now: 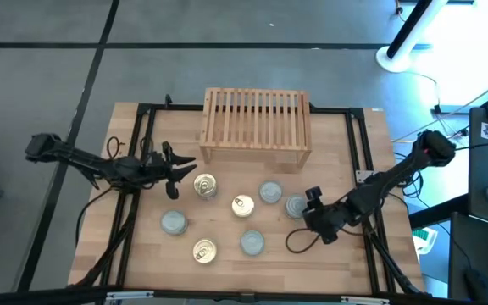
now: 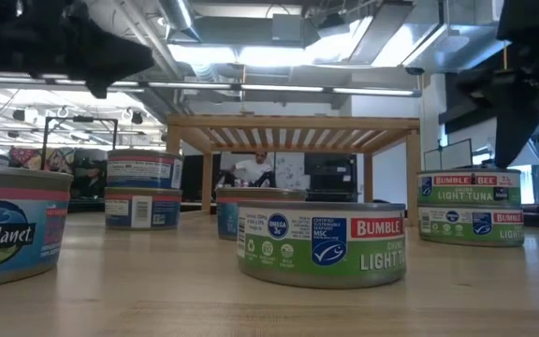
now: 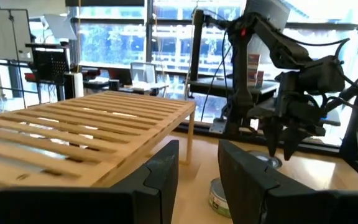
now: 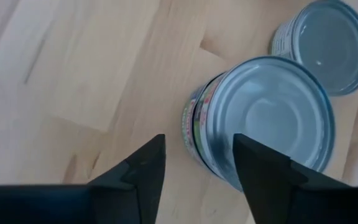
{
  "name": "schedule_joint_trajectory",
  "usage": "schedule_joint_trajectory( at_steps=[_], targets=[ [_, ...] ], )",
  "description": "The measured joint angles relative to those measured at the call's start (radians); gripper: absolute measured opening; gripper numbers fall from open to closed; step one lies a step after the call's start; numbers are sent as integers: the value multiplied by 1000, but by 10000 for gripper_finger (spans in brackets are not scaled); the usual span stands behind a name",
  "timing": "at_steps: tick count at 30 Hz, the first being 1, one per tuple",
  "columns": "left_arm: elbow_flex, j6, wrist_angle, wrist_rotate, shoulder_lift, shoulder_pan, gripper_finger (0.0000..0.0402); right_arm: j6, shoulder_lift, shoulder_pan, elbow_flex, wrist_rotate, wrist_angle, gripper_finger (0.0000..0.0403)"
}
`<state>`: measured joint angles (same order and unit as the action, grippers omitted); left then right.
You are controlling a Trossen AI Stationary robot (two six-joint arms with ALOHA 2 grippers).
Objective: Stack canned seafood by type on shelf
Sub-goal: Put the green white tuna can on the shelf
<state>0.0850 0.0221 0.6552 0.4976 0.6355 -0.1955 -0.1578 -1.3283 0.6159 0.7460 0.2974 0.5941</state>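
- The shelf – a light-wood rack with a slatted top – stands at the far middle of the wooden table, with nothing on its slats.
- Nine tins lie on the table in front of the shelf, none on it.
- Three gold-topped tins: one near the shelf's left front corner, one in the middle of the group, one nearer the front edge.
- Four silver-topped tins: one on the left, one toward the front, one close to the shelf's front, and one just right of that.
- In the low view two stacks of two tins show, one on the left and one labelled light tuna on the right; a single green-labelled tin sits nearest the camera.
- The left gripper is raised just left of the gold tin beside the shelf – its fingers stand a little apart with nothing between them.
- The right gripper hangs over the rightmost silver tin; its fingers are apart and hold nothing, one beside the tin's wall and the other over its top.
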Motion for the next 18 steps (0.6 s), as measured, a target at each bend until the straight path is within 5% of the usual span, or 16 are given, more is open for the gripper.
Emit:
schedule_joint_trajectory(
  at_steps=[18],
  targets=[
    [457,-106,0,-49,665,0,109,-3,-18,-1,0,38,4,165]
  ],
)
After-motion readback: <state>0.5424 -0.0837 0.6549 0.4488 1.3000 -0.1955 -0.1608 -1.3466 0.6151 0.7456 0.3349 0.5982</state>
